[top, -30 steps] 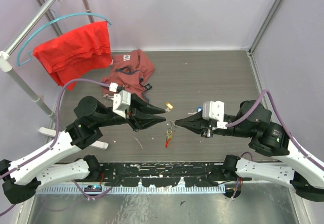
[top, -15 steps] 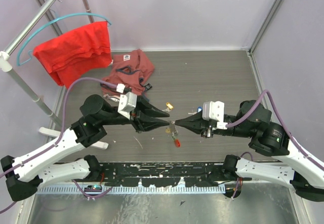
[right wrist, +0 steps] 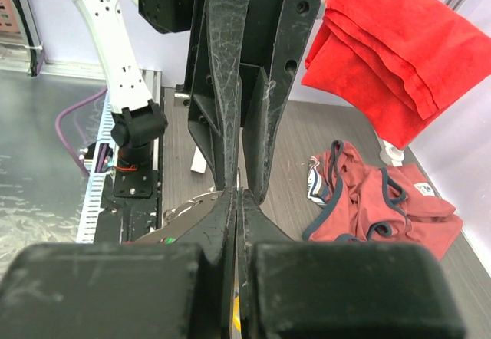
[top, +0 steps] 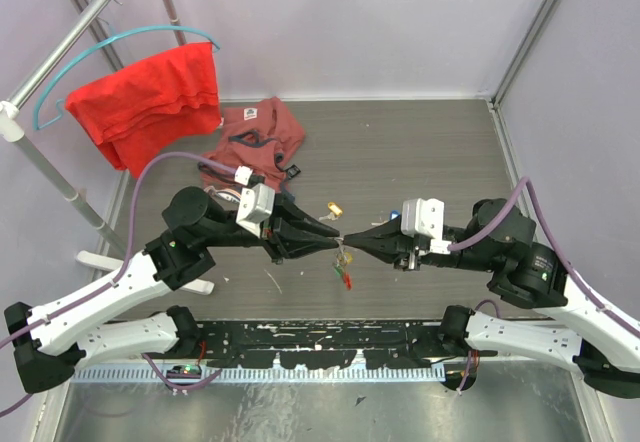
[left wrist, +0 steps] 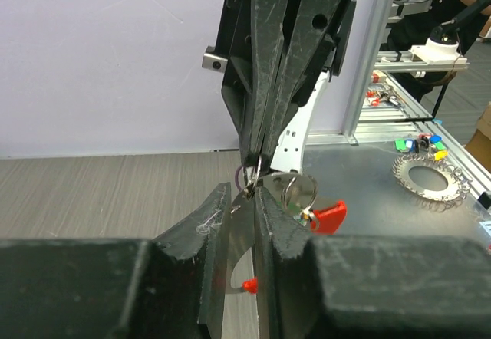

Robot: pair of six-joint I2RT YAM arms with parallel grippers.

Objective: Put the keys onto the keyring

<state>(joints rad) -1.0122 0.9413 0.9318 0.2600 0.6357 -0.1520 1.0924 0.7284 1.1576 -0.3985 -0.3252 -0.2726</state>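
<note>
The right gripper (top: 352, 239) is pressed together on the thin loop of the keyring (top: 345, 258). The keyring hangs off the counter (top: 420, 152) about midway between its left and right edges and nearer the near edge, with its red tag (left wrist: 330, 215) dangling below and a silvery piece just beside the tag. The left gripper (top: 333, 241) meets it tip to tip at the loop, fingers (left wrist: 272, 224) a narrow gap apart, and I cannot tell whether they pinch anything; one gold-headed key (top: 335, 207) lies on the counter just behind the tips.
</note>
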